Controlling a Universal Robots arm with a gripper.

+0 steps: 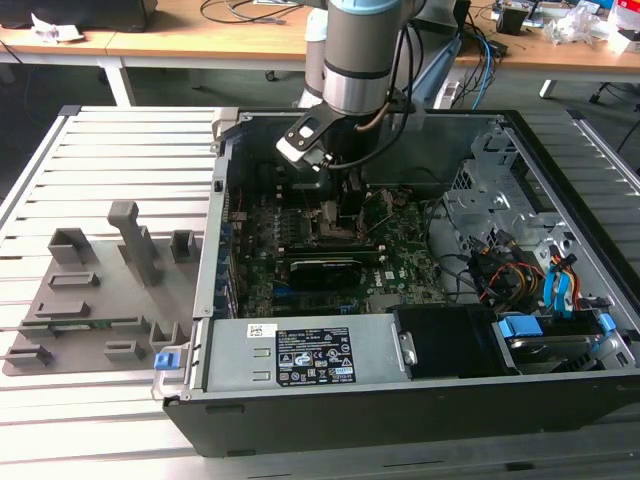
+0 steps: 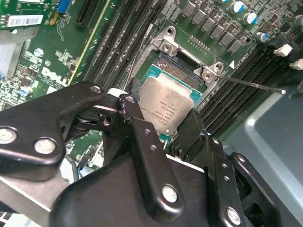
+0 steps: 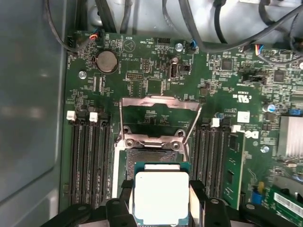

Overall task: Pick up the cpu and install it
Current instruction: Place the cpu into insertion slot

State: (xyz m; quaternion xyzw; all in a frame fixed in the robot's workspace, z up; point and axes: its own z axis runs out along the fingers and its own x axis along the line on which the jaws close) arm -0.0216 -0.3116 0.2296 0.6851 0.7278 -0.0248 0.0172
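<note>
At the exterior view's left, at 9 o'clock from the computer case [image 1: 400, 425]: a grey plastic tray [image 1: 90, 300], flat on the slatted table [image 1: 120, 150], with upright posts and small pockets. Contents of the pockets hard to make out.

Next, the open case itself, with a labelled power supply [image 1: 300, 355] along its 6 o'clock wall, hiding that strip of the motherboard [image 1: 400, 265].

Reaching down into the case from 12 o'clock: the arm [image 1: 365, 50], cut off by the picture edge, with the gripper [image 1: 338, 205] low over the middle of the board. Tips dark against dark parts there, so grip not readable from this view.

Toward 3 o'clock inside the case: a tangle of cables [image 1: 470, 270] and a drive bay [image 1: 520, 328] with blue tabs, partly cut off at the edge.

In both wrist views, closed narrow on the cpu [image 2: 168, 106] [image 3: 161, 196]: black fingers [image 2: 135, 123] [image 3: 124, 194] against two opposite edges, silver top facing up. Held directly over the open socket [image 3: 151, 153], with the metal frame [image 3: 158, 101] lifted back.

Near edge of the cpu cut off in the first wrist view; one side covered by a finger in the second wrist view. Impossible to tell whether already resting in the socket or just above it.
</note>
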